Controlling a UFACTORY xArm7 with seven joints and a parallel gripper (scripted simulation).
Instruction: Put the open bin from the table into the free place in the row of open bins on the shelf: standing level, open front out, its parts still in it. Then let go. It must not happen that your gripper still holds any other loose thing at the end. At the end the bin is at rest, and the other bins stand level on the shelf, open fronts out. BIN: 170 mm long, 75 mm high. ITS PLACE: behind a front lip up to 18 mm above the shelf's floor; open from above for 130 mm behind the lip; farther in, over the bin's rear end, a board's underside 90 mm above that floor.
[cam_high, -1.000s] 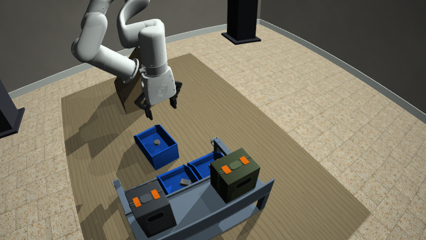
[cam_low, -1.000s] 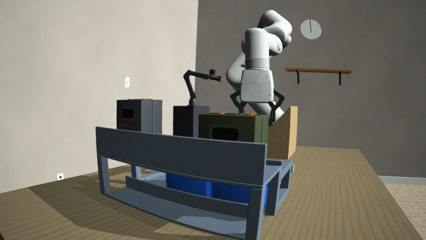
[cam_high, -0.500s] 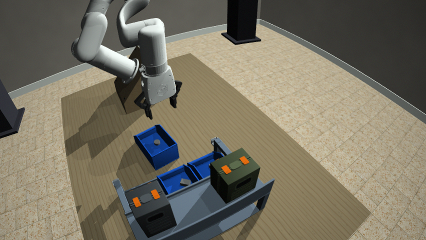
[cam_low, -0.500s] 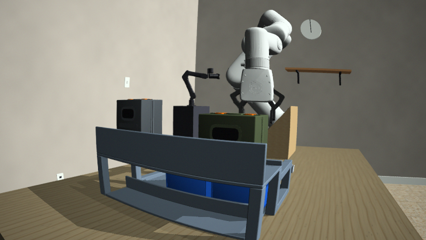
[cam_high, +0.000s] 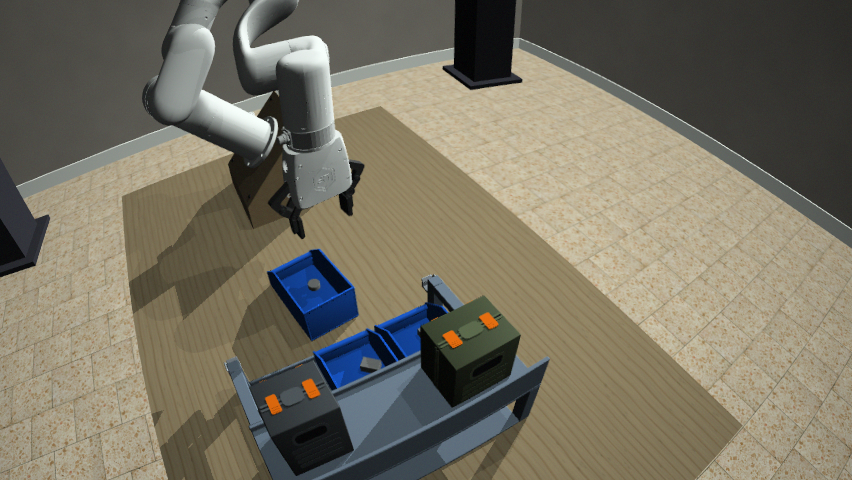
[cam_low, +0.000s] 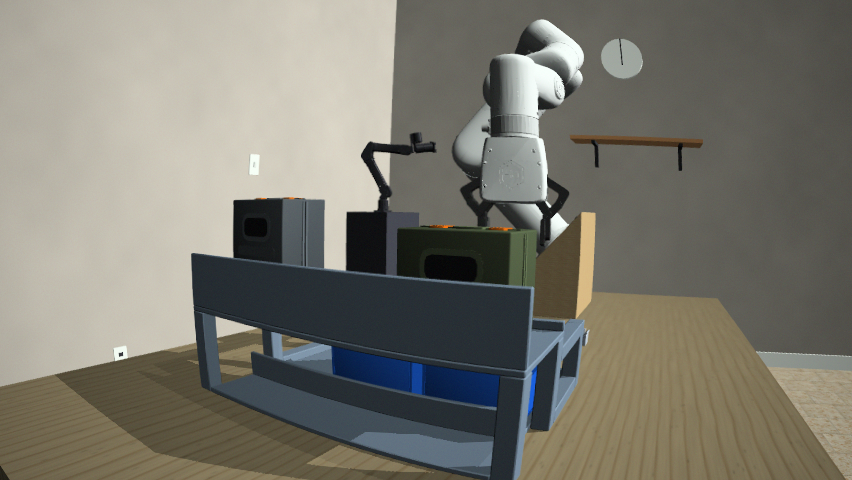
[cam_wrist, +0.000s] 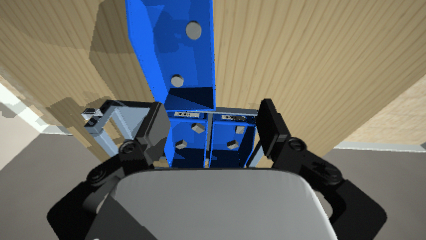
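Note:
A blue open bin (cam_high: 313, 292) stands on the wooden table in front of the shelf, with a grey round part (cam_high: 313, 284) inside. It also shows in the wrist view (cam_wrist: 175, 55). My gripper (cam_high: 321, 215) hangs open and empty above the table, behind the bin and well clear of it; it also shows in the exterior view (cam_low: 513, 221) and in the wrist view (cam_wrist: 210, 131). Two blue bins (cam_high: 381, 348) stand in the row on the grey shelf (cam_high: 381, 393), with small grey parts inside. The free place (cam_high: 280, 375) lies to their left, partly hidden by a grey case.
A dark grey case (cam_high: 301, 420) and a green case (cam_high: 469, 348) with orange latches stand on the shelf's upper board. A tan wedge block (cam_high: 257, 184) stands on the table behind my gripper. A black stand (cam_low: 381, 238) with a small arm stands beyond the shelf.

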